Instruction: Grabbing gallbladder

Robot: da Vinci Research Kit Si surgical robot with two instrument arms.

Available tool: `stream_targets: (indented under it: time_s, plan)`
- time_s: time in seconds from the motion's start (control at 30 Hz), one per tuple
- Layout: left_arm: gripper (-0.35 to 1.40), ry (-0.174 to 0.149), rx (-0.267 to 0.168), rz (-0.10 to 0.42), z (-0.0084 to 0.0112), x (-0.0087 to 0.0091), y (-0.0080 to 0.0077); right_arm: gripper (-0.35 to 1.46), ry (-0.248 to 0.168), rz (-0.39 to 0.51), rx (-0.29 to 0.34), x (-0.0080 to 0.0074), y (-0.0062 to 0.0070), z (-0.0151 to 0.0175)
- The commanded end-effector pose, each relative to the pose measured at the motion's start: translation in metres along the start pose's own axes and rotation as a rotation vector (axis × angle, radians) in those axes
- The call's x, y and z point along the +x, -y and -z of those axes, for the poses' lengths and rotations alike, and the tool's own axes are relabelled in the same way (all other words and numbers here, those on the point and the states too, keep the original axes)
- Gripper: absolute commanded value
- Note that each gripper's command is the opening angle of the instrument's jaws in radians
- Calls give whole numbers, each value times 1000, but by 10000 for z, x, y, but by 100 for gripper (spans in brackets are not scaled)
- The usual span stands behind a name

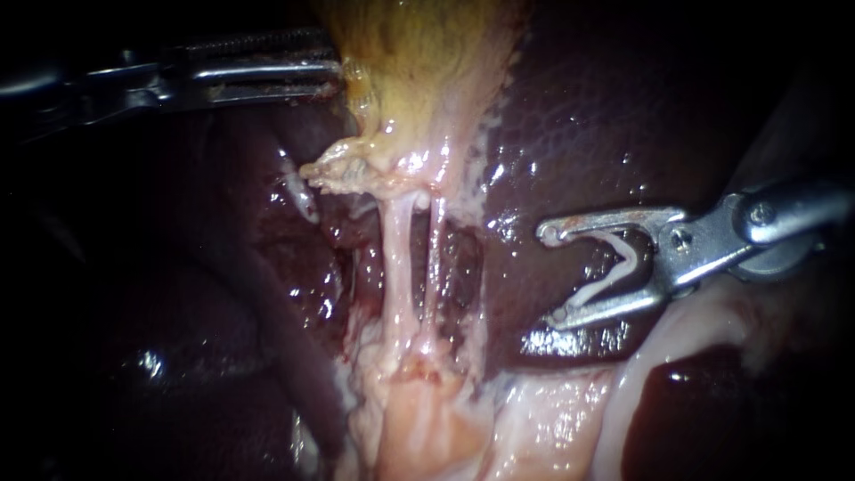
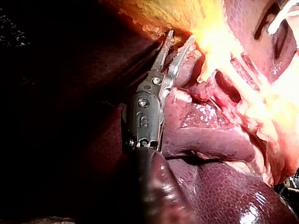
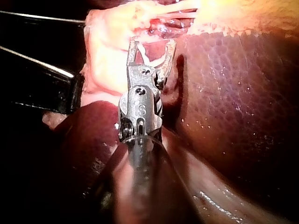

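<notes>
A: Left instrument (image 1: 334,64), pose?

B: The shaft comes in high from the left and lies almost level. The tip reaches the left edge of the gallbladder (image 1: 419,53). In the left wrist view, left instrument (image 2: 181,37), the jaws are parted in a narrow V with a gap between them. The serrated tips sit right at the ragged yellow fringe. I see no bite closed on it.

A: Where is the gallbladder?

B: Top centre of the endoscope view, yellowish, tapering downward to a frayed pale lower end. The liver (image 1: 606,107) lies dark and glossy on both sides of it. Two pale tubes (image 1: 398,258) run side by side from that lower end into the pinkish tissue beneath.

A: Right instrument (image 1: 552,274)?

B: It enters from the right, angled slightly downward, with the wrist bent so the tip faces the tubes. It hovers over the liver, clear of the tubes and well apart from the gallbladder. The jaws are spread wide, and a white clip (image 1: 623,267) sits between them, its two legs lying against the two inner faces.

A: Does the right wrist view show the same?

B: Yes. Right instrument (image 3: 152,43) stands ahead of its shaft with the same spread and the clip's white legs (image 3: 140,55) inside. The liver (image 3: 233,93) is beside it, with pale tissue just ahead of the tips.
</notes>
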Motion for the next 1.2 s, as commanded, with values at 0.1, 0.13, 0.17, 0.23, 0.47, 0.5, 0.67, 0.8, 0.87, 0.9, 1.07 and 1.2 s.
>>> stream_targets:
  time_s: [0.1,0.13,0.17,0.23,0.47,0.5,0.67,0.8,0.87,0.9,1.07,1.2]
  plan:
    - [42,-2,0,-12,5,1,-2,48,0,0,0,0,0,0]
    - [46,-2,0,-17,6,1,-3,48,0,0,0,0,0,0]
    - [49,-5,1,-23,8,1,-4,48,0,0,0,0,0,1]
    - [54,-4,-2,-35,13,2,-8,48,0,0,0,-1,0,1]
    - [57,-9,-39,-64,33,7,-28,48,0,0,1,-1,0,2]
    - [57,-10,-52,-70,35,8,-31,48,0,0,0,-1,0,2]
    - [57,-21,-147,-81,36,8,-45,48,0,0,1,-1,0,2]
    - [56,-24,-184,-91,31,2,-51,48,0,0,1,-1,0,2]
    - [56,-15,-198,-99,25,-4,-56,48,0,0,1,-1,0,2]
    - [56,-13,-203,-102,22,-6,-58,48,0,0,1,-1,0,2]
    - [56,8,-225,-118,2,-19,-66,48,0,0,1,-1,0,2]
    - [56,22,-231,-128,-13,-31,-64,48,0,0,1,-2,0,2]
